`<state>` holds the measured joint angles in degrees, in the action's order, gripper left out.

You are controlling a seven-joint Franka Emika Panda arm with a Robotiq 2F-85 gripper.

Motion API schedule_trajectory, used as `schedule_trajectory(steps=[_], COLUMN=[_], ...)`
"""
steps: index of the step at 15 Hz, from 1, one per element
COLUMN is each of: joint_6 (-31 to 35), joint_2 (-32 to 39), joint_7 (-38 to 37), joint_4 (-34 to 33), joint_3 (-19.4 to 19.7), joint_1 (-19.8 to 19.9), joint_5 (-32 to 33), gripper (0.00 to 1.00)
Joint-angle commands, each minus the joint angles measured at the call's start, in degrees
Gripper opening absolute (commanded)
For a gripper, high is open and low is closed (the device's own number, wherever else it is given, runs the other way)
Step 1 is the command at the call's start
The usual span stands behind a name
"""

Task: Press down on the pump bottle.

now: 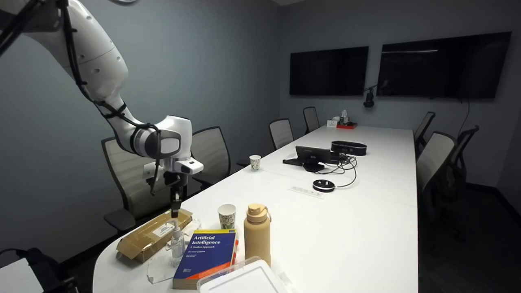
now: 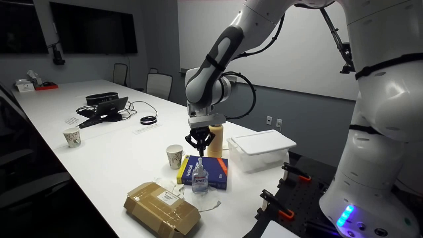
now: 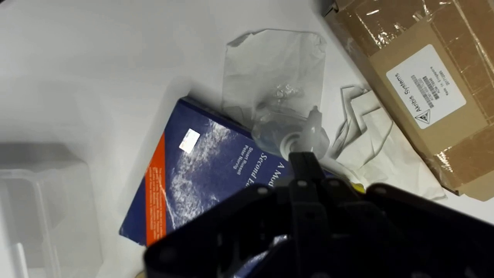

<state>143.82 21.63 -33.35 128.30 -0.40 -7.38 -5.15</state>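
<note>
- Surface (image 1: 346,228): long, white, smooth, rounded at the near end.
- Robot arm (image 2: 380,109): glossy white shell, bulging joints, black straps and cables; reaches out over the surface.
- Tub (image 2: 261,162): translucent plastic, box-shaped, flat white lid.
- Carton (image 2: 155,211): brown cardboard, long and low, shiny tape strips, white label, end flap splayed.
- Book (image 3: 208,170): thick, dark-blue glossy cover with glare, orange band; lying flat.
- Flask (image 1: 257,240): tan cylinder, loop on the cap; upright just beside the book.
- Gripper (image 2: 201,153): black, angular linkages; jaws together, pointing down.
- Paper sheets (image 3: 274,58): thin, white; one fairly flat with curled corners, one creased and folded just beside the carton.
- Pump bottle (image 2: 200,185): clear plastic, sloped shoulders, printed label; upright between book and carton, right by the paper.
- Cups (image 2: 174,157): tapered, leaf-patterned; one near the book, one well apart, farther along.
- Pump head (image 2: 200,162): slim, whitish, semi-clear; jaws directly above it, very near. Touching or not, cannot tell.
</note>
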Motion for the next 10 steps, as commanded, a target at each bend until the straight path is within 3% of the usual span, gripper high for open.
schedule_trajectory(steps=[1,10], joint_6=[1.51,1.96], joint_2=[0.78,2.26], joint_7=[-0.74,-0.65], joint_4=[-0.03,-0.19], joint_3=[0.54,0.57], joint_1=[-0.89,-1.01], joint_5=[-1.03,-1.72], gripper=[0.0,0.0])
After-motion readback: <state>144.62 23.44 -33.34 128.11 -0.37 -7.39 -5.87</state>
